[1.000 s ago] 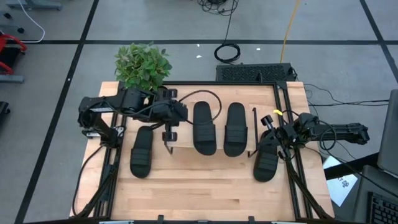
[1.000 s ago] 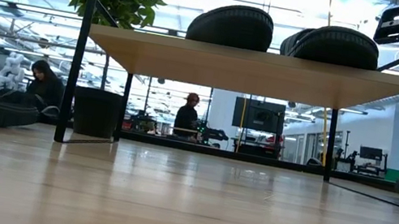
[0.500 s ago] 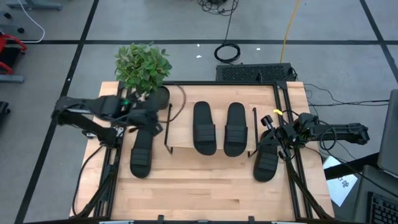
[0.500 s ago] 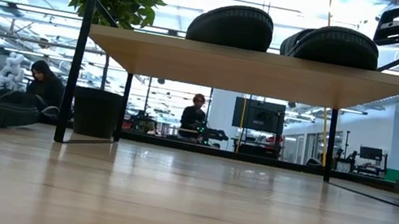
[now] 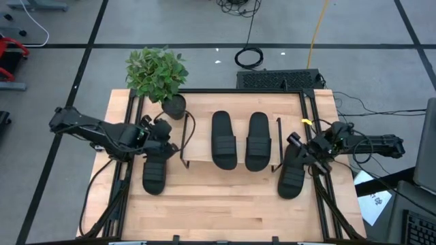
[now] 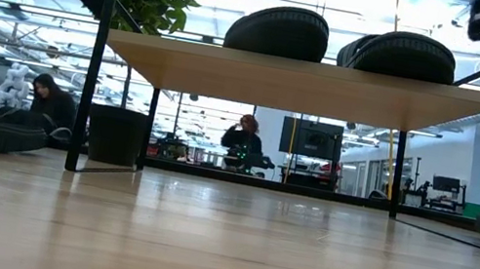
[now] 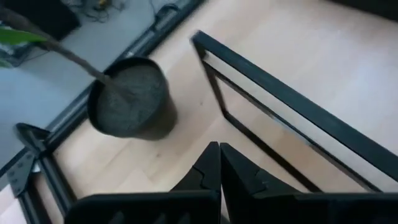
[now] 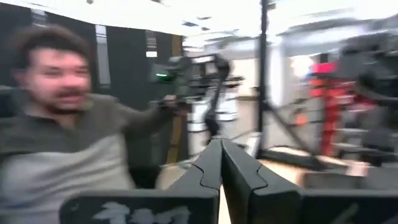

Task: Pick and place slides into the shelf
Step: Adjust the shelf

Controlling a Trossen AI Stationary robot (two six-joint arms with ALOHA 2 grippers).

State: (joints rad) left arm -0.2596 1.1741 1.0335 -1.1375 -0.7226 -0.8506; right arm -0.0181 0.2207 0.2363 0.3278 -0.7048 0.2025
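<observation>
Two black slides lie side by side, soles down, on the light-wood shelf; the low view shows them on its board. A third slide lies on the table left of the shelf, a fourth to its right. My left gripper is shut and empty in the air over the left slide's far end, between the plant pot and the shelf's left legs. My right gripper is shut and empty, raised over the right slide's far end.
A potted plant stands at the table's far left corner, its pot close to my left gripper. The shelf's black wire frame runs beside it. People are in the room beyond the table. Bare tabletop spans the near side.
My left arm has drawn back from the shelf's left end toward the table's left edge, and it has sunk and rolled. It now hangs over the left slide's far end. The slides and the shelf have not moved.
</observation>
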